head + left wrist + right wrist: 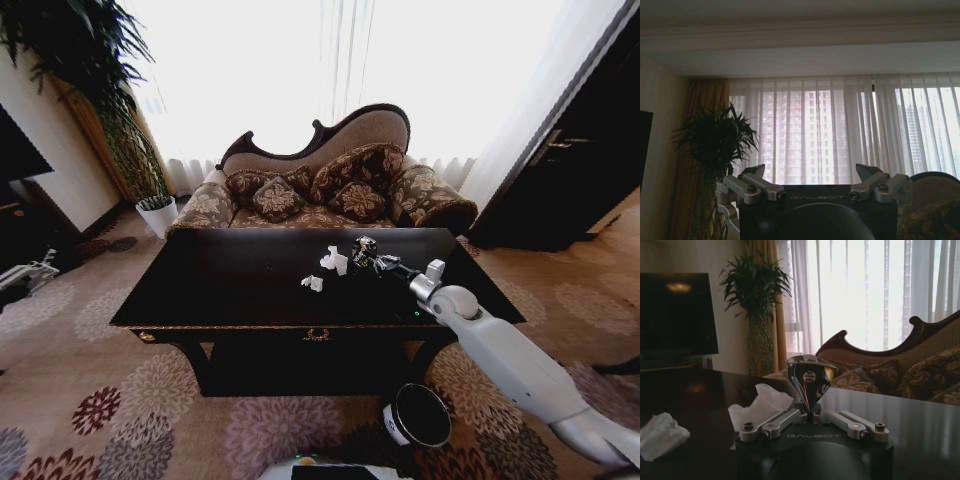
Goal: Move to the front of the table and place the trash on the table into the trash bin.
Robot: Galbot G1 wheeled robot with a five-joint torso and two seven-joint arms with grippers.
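The glossy dark table (230, 300) stands in front of me. My right gripper (368, 259) reaches over its far right part and is shut on a crushed shiny black wrapper (363, 246). In the right wrist view the wrapper (809, 377) stands pinched at its narrow base between the right gripper (810, 415) fingers. Two white tissue lumps lie on the table, one (335, 260) just left of the wrapper and one (313, 283) nearer me; both also show beside the gripper (761, 402) (660, 435). The trash bin (420, 415) stands on the carpet at the table's near right. My left gripper (815, 177) is open, facing the window.
A patterned sofa (330, 190) with cushions stands behind the table. A potted plant in a white pot (157, 213) is at the far left by the curtain. A dark door is on the right side. Patterned carpet (110, 400) surrounds the table.
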